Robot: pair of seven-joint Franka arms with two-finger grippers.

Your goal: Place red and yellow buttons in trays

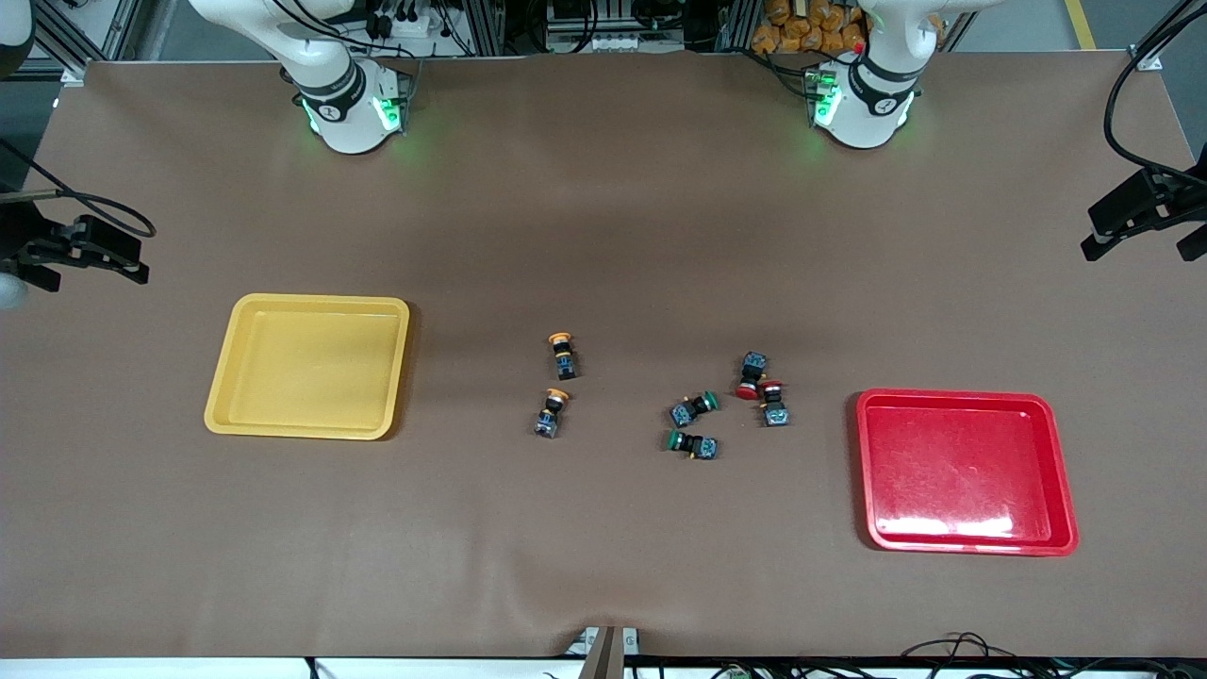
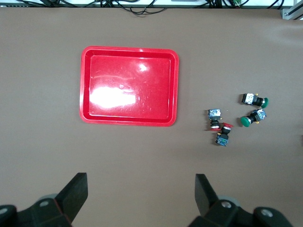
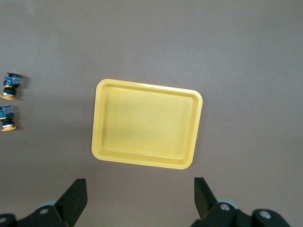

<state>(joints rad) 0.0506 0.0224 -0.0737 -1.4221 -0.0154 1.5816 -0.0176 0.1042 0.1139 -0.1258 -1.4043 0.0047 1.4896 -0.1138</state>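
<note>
Left claw (image 2: 138, 191) wide above red tray (image 2: 85, 85); right claw (image 3: 138, 191) wide above yellow tray (image 3: 97, 123).

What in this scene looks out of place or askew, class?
All six switches lie tipped on their sides on the table, none in a tray. The two green-capped buttons match neither the yellow tray nor the red tray. Both trays are empty. Nothing looks spilled or damaged.

Brown surface (image 1: 603, 236) carries yellow tray (image 1: 219, 396), red tray (image 1: 1061, 471), two yellow buttons (image 1: 562, 355), two red buttons (image 1: 773, 403), two green buttons (image 1: 694, 408) between trays.
</note>
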